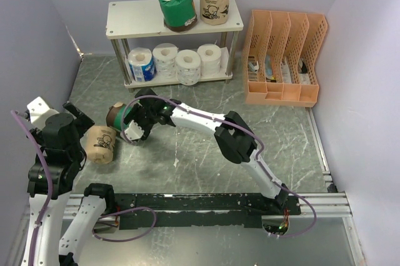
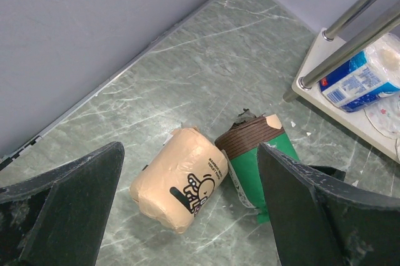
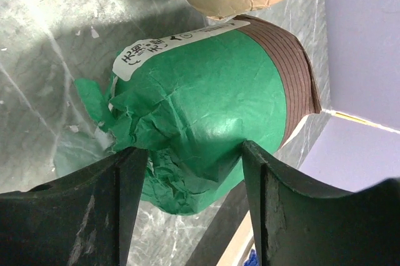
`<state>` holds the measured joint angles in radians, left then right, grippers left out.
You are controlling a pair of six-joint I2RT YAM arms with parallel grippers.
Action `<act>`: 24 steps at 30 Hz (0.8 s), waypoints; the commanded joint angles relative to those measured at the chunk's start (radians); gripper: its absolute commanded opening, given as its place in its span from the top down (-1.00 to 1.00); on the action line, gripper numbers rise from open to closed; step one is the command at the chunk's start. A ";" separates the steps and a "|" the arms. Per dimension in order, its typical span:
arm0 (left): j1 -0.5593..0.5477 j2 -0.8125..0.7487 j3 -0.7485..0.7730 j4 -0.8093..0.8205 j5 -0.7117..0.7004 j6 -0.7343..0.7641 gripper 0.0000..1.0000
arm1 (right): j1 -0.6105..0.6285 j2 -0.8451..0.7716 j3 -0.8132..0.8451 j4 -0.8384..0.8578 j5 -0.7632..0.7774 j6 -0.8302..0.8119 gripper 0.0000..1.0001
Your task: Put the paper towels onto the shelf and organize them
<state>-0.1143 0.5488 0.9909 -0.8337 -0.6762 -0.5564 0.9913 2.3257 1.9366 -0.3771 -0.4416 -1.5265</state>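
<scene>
We see the right claw, its jaws partway apart on either side of the crumpled end of a green roll that lies on the table. We cannot tell whether they press it. A white label on that roll carries East Asian characters, and a brown band rings its far end. Just beside it lies a tan roll with a black cartoon and the word "MOIST". The left claw hangs wide open above both, holding nothing.

On the shelf, the top board bears two: a second green roll and a second tan roll. The lower board holds four: a blue-and-white roll and three white rolls. We count eight rolls in all. An orange organizer with four slots stands right of the shelf.
</scene>
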 commanded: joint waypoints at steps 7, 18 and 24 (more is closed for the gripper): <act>-0.004 0.003 -0.010 0.035 0.006 0.018 -0.99 | -0.003 0.060 0.018 0.028 -0.016 -0.029 0.59; 0.019 0.029 -0.015 0.048 0.018 0.027 -0.99 | 0.003 0.059 0.162 -0.026 -0.013 0.351 1.00; 0.021 0.028 -0.016 0.043 0.005 0.020 -0.99 | -0.026 0.002 0.385 -0.111 -0.026 0.951 1.00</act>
<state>-0.1005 0.5781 0.9821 -0.8154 -0.6693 -0.5457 0.9878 2.3871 2.1693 -0.4316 -0.4416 -1.0679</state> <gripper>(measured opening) 0.994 0.042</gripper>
